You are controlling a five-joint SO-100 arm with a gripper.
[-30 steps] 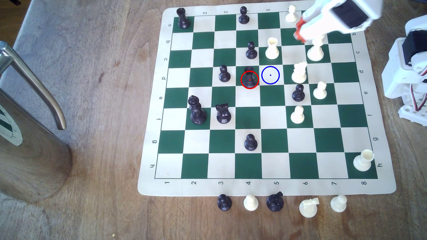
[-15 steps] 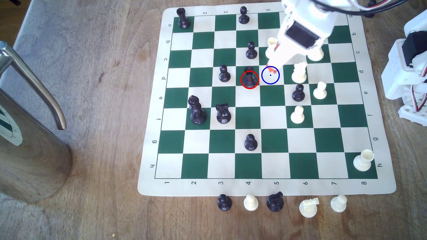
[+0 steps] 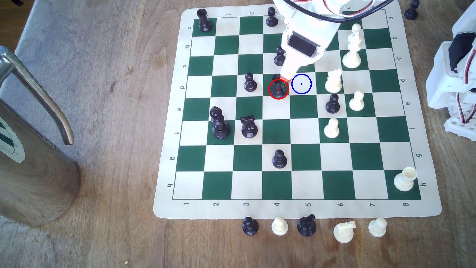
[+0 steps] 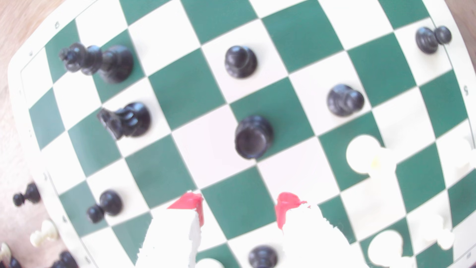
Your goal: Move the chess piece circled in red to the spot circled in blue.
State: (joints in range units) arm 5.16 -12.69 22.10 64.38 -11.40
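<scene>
The chess piece, a black rook (image 3: 278,86), stands upright on a green square inside the red ring. In the wrist view the rook (image 4: 253,136) lies just beyond my red-tipped fingers (image 4: 189,203), outside the gap between them. My gripper (image 3: 286,78) hangs right beside the rook's top, on the exterior view's right of it, and in the wrist view the gripper (image 4: 238,206) stands open with nothing held. The spot (image 3: 301,83), a cream square with a blue ring, is bare and adjoins the rook's square on the exterior view's right.
Black pawns (image 3: 249,82) (image 3: 280,55) stand close to the rook, the second against my arm. A white knight (image 3: 333,81) sits beyond the spot. A metal pitcher (image 3: 33,154) stands at the exterior view's left. Captured pieces (image 3: 306,226) line the board's (image 3: 167,180) near edge.
My arm has swung from the board's far right corner toward the exterior view's left and downward, its tip crossing the blue ring and stopping beside the rook. No piece has moved.
</scene>
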